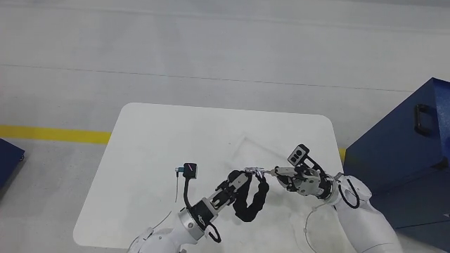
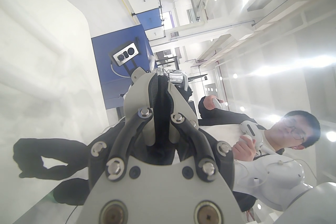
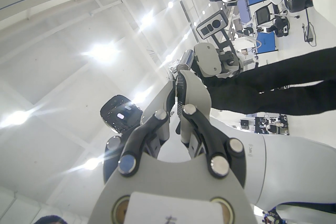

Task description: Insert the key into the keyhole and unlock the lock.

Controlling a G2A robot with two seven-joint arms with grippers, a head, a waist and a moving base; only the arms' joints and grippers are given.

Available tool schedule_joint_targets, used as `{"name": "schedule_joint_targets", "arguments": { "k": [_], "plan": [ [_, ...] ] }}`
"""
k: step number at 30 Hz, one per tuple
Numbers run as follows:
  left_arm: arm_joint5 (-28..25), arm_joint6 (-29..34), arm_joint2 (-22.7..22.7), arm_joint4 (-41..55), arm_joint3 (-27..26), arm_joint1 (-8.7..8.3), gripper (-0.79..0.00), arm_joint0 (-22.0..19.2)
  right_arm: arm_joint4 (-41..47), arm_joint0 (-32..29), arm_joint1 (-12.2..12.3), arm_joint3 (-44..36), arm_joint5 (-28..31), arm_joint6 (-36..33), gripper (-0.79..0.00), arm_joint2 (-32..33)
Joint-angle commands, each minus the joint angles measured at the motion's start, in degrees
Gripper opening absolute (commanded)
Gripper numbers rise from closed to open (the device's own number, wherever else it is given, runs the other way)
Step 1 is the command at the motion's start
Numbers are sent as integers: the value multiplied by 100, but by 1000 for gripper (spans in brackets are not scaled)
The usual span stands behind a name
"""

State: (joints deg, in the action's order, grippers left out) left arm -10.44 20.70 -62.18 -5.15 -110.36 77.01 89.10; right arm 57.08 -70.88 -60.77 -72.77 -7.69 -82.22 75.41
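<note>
Above the front middle of the white table (image 1: 176, 140), both arms meet. My left gripper (image 1: 238, 182) is shut on a black cable lock; its cable loop (image 1: 254, 201) hangs beneath. In the left wrist view the cable (image 2: 159, 104) runs between the fingers (image 2: 136, 93), and the silver lock head (image 2: 178, 78) sticks out past their tips. My right gripper (image 1: 287, 178) faces it from the other side, shut on a small metal key (image 3: 173, 70). The key's tip sits right at the silver lock head (image 3: 187, 58); whether it is inside the keyhole is hidden.
A blue cabinet (image 1: 415, 140) stands just off the table's right edge. A thin cable (image 1: 174, 186) hangs by the left arm's camera mount (image 1: 187, 171). The bare table top stretches away behind the grippers.
</note>
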Motion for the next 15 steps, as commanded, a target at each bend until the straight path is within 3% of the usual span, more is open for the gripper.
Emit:
{"name": "schedule_joint_targets", "arguments": {
  "k": [1, 15],
  "plan": [
    [-38, 2, -3, -51, -2, -9, -785, 1, 16, -1, 4, 11, -93, -59, -785, -6],
    [-356, 110, -18, -448, -5, -79, -785, -28, 345, -59, 4, 54, -652, -166, -785, -39]
  ]
}}
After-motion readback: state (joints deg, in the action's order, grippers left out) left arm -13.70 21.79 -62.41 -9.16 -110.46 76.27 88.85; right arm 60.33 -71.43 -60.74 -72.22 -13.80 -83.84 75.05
